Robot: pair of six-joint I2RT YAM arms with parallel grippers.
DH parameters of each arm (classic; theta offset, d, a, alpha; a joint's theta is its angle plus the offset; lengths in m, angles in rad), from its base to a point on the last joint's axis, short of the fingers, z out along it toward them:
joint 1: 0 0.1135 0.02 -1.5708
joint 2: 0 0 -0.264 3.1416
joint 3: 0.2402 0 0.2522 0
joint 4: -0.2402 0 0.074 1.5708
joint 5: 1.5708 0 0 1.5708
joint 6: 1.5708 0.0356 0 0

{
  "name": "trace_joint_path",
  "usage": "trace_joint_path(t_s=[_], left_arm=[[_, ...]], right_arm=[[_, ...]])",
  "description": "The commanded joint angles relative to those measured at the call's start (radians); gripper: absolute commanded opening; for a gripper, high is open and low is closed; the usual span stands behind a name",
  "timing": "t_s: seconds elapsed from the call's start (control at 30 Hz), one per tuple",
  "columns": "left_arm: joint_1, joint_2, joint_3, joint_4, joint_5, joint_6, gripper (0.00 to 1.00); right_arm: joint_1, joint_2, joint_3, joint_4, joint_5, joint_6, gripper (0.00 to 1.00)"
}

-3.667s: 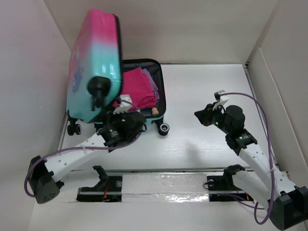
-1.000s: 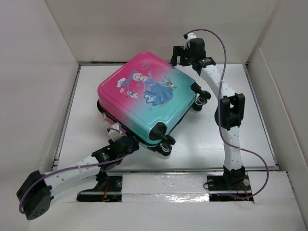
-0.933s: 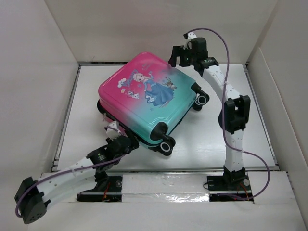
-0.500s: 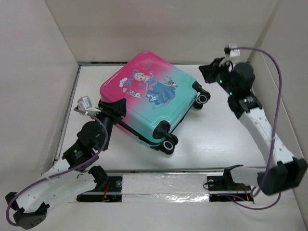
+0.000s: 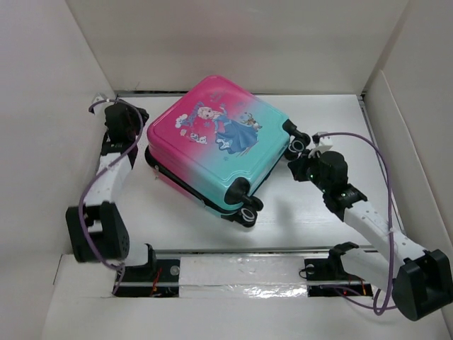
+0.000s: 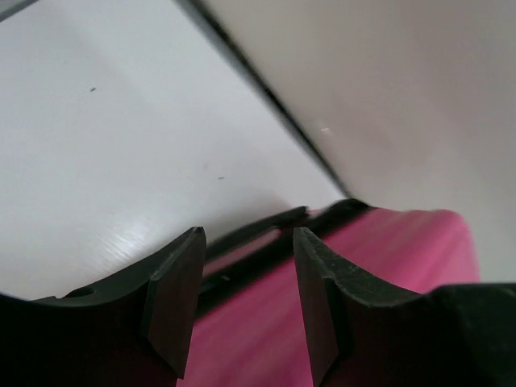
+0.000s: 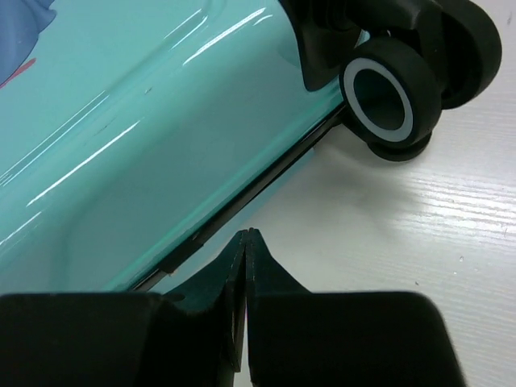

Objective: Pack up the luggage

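Observation:
The luggage (image 5: 219, 142) lies closed and flat on the white table, pink end to the back left, teal end with black-and-white wheels (image 5: 248, 216) to the front right, princess print facing up. My left gripper (image 5: 134, 120) is open and empty at the suitcase's pink left corner; the left wrist view shows the pink shell (image 6: 339, 322) and its dark seam between the fingers. My right gripper (image 5: 296, 168) is shut and empty, just beside the teal side near a wheel (image 7: 391, 101). The right wrist view shows the teal shell (image 7: 137, 137) and its seam.
Tall white walls (image 5: 71, 78) enclose the table on the left, back and right. A dark groove runs along the foot of the back wall (image 5: 318, 93). The arm bases sit on a taped rail (image 5: 241, 273) at the near edge.
The open suitcase has been shut and laid flat. In the last half second my left arm swung from the front left corner to the back left one, and my right arm came down to the wheels.

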Motion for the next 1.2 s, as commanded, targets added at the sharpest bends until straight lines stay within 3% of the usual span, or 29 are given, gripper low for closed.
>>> trace_joint_path(t_s=[0.0,0.13,0.33,0.63,0.7,1.03,1.17], left_arm=[[0.062,0.132,0.127,-0.067,0.15,0.07,0.45],[0.12,0.241,0.107,-0.083,0.207,0.087,0.46],[0.116,0.331,0.02,-0.036,0.281,0.047,0.45],[-0.122,0.055,-0.402,0.201,0.164,-0.08,0.41],[-0.215,-0.039,-0.477,0.198,0.105,-0.077,0.41],[-0.487,-0.482,-0.778,0.155,0.015,-0.106,0.41],[-0.687,-0.531,-0.854,0.193,-0.026,-0.172,0.4]], right_arm=[[0.018,0.087,0.078,0.074,0.041,-0.016,0.06],[0.027,0.221,0.143,0.109,0.084,-0.026,0.07],[0.036,0.453,0.338,0.14,0.058,-0.074,0.07],[0.076,0.713,0.776,-0.038,-0.014,-0.174,0.09],[0.087,0.792,0.915,-0.134,-0.023,-0.19,0.09],[0.087,1.018,1.282,-0.294,-0.218,-0.194,0.15],[0.105,1.122,1.483,-0.38,-0.264,-0.194,0.17]])
